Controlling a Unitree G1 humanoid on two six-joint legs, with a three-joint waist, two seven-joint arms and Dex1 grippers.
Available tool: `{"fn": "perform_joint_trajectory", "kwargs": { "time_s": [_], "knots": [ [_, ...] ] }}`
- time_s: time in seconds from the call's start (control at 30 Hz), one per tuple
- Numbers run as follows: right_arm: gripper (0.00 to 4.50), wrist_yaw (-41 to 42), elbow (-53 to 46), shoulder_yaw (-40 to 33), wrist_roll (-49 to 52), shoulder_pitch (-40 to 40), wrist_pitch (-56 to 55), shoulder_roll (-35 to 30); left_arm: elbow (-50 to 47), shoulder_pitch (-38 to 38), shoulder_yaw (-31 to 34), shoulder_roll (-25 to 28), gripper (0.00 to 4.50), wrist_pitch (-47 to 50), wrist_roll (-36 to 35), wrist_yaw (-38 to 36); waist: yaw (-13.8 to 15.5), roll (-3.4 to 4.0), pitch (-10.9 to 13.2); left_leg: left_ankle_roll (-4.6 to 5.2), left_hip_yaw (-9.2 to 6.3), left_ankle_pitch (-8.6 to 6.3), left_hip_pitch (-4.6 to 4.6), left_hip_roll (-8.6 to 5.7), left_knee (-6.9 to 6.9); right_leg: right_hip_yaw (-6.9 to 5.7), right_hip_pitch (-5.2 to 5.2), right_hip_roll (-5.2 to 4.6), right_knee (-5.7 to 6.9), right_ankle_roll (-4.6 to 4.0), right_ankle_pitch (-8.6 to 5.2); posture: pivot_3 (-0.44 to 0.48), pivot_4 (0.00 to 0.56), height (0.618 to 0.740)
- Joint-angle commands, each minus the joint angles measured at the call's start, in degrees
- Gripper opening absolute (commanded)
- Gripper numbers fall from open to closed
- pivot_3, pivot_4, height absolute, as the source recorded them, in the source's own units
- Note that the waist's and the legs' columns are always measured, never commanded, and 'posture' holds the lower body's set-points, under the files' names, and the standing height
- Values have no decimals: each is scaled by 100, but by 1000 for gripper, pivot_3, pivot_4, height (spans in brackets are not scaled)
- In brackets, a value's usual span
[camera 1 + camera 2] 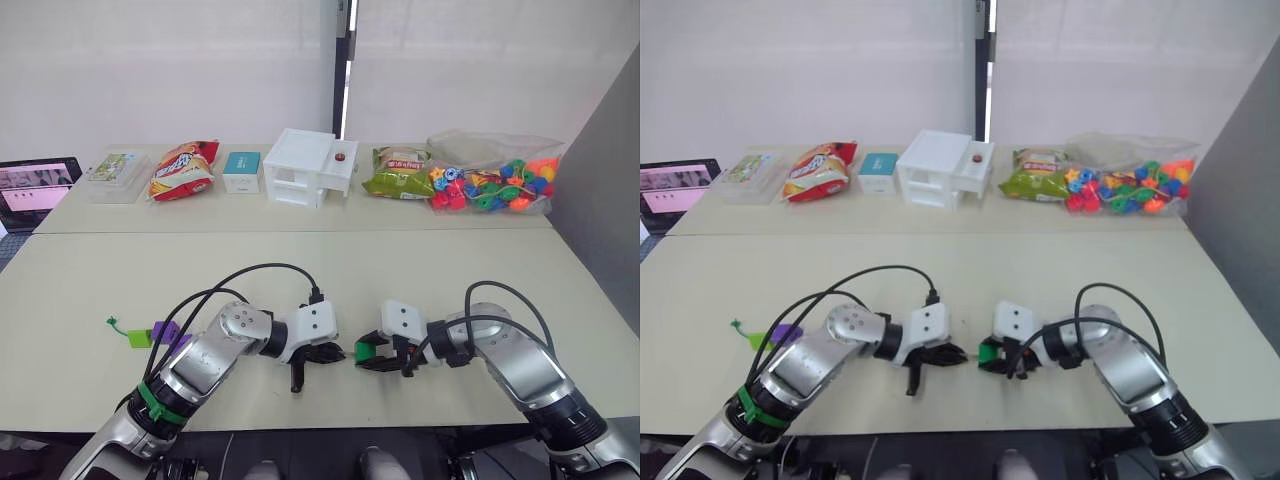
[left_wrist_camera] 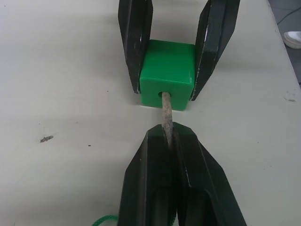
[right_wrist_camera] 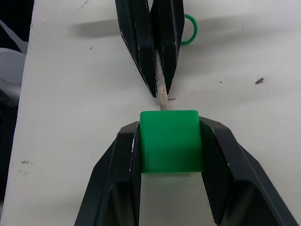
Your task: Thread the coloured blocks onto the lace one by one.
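Note:
My right gripper [image 3: 170,134] is shut on a green block [image 3: 170,140], holding it just above the table near its front edge. Facing it, my left gripper [image 2: 170,135] is shut on the stiff greyish tip [image 2: 166,114] of the lace, and that tip enters the hole in the green block [image 2: 168,73]. A loop of the green lace [image 3: 190,29] lies behind the left gripper's fingers. Further left on the table, a purple block [image 1: 166,331] and a lime green block [image 1: 138,338] sit on the lace beside its knotted end [image 1: 113,322], partly hidden by my left arm.
Along the table's back edge stand a clear bag of mixed bright beads [image 1: 495,185], a green snack bag [image 1: 398,177], a white drawer box [image 1: 308,167], a small teal box [image 1: 241,171], a red snack bag [image 1: 183,168], and a clear box [image 1: 117,176], with an open laptop off the table's left end.

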Motion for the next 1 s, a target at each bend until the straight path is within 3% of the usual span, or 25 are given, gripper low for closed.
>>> {"fn": "perform_joint_trajectory", "kwargs": {
  "time_s": [0.03, 0.27, 0.43, 0.67, 0.83, 1.0],
  "knots": [
    [1183, -100, -157, 20, 69, 8, 80, 40, -30, -230, -199, -356, 0, -201, -43, -69, 5, 0, 0, 0, 0, 0, 0, 0, 1, 0, 1, 0, 0, 0, 0, 0, 150, 740],
    [1183, -182, -229, 26, 54, 42, 159, 75, 360, -387, -303, -841, 0, -401, -83, -186, 12, 0, 0, 0, 0, 0, 0, -1, 2, 0, 2, 0, 1, 0, 0, 0, 150, 740],
    [1183, -235, -292, 1, 56, 79, 228, 82, 369, -272, -25, -837, 0, -305, -268, -266, 54, 0, 0, 0, 0, 0, 1, -2, 9, 0, 9, -2, -5, 1, 0, 0, 150, 740],
    [1183, -286, -356, -32, 74, 189, 249, 20, 74, -75, 563, -14, 2308, -557, -428, -705, -2, 0, 0, 0, 0, 0, 1, 0, 6, 0, 3, 0, 0, 0, 0, 0, 150, 740],
    [1183, -327, -424, -40, 107, 254, 267, -15, 235, 117, 793, 423, 2308, -836, -451, -860, -16, 0, 0, 0, -1, 0, 3, 2, 2, 0, 0, 2, 2, 0, 0, 0, 150, 740],
    [1183, -334, -468, -52, 135, 269, 297, -37, 682, 233, 862, 498, 2308, -1211, -318, -815, -10, 0, 0, 0, -1, 0, 2, 1, 3, -1, 1, 1, 1, 0, 0, 0, 150, 740]
  ]
}}
